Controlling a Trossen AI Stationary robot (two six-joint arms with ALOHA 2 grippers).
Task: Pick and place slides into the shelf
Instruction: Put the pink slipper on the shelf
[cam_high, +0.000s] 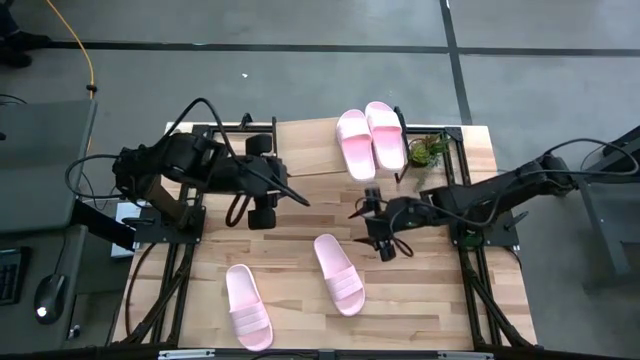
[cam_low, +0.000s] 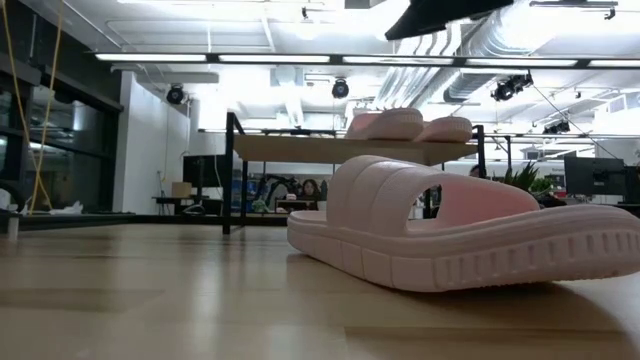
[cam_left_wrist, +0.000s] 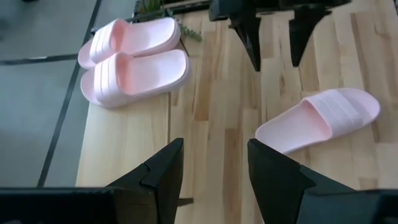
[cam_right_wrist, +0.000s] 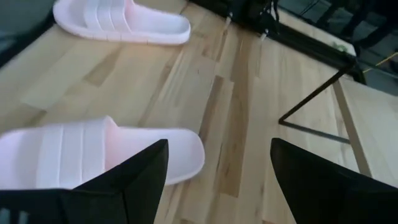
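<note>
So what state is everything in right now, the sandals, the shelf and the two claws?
Two pale pink rubber slide sandals on the shelf: side by side, soles down.
Pink slide nearer the middle of the table: lying flat, not held.
Pink slide nearer the table's front left: lying flat, not held.
Light-wood shelf board: holds two slides, its left part bare.
Left gripper: open, empty.
Right gripper: open, empty, above the middle slide.

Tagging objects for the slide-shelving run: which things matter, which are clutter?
Job:
two slides on the shelf
two slides on the table
shelf
left gripper, right gripper, both open and empty

Clutter:
small plant
</note>
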